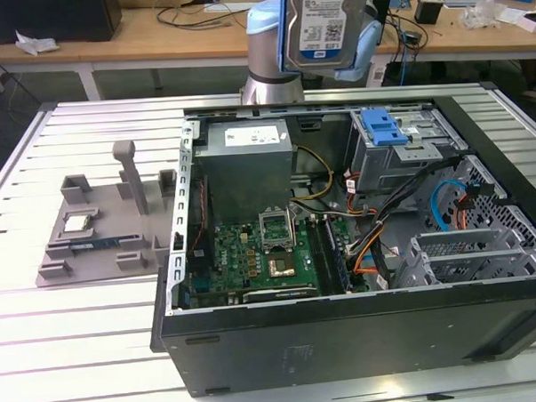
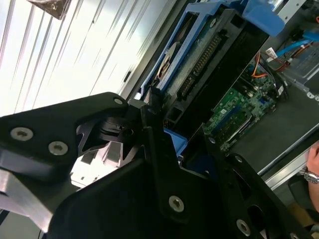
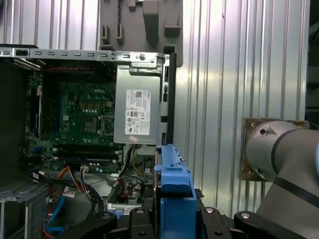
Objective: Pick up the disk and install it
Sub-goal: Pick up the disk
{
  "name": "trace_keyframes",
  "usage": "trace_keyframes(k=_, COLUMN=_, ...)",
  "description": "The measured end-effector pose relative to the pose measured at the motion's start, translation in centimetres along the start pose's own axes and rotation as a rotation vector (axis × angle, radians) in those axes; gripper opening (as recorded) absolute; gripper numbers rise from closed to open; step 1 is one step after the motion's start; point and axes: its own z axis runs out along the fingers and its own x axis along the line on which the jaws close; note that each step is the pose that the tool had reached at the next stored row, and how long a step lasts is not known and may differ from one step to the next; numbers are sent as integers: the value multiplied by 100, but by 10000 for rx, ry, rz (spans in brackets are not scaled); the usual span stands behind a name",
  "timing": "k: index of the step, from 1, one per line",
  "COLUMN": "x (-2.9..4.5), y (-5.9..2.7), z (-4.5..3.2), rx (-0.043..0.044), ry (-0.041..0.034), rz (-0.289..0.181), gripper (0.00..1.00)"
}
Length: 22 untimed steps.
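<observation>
Gripper [image 3: 174, 219] clamped on the disk [image 1: 325, 25], held upright high above the far side of the open case [image 1: 345, 340]; judged: transfer wants caddy edges square to the drive cage [image 1: 399, 155], clear of cables [image 1: 374, 248].

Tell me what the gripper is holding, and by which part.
The disk, clamped between the fingers at its blue caddy-framed end.

The arm [image 3: 281, 159] was silver-grey tubing with a black joint band and pale blue caps [image 1: 258, 23]; its black end effector [image 2: 158, 130] carried silver screws.
</observation>
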Motion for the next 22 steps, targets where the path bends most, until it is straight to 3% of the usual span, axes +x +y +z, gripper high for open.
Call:
trace_keyframes(k=7, x=13, y=-287, z=-4, rx=-15, ry=12, rz=0, gripper=37)
trace_keyframes(k=22, x=44, y=-996, z=-12, rx=-48, ry=38, rz=-1, gripper=37)
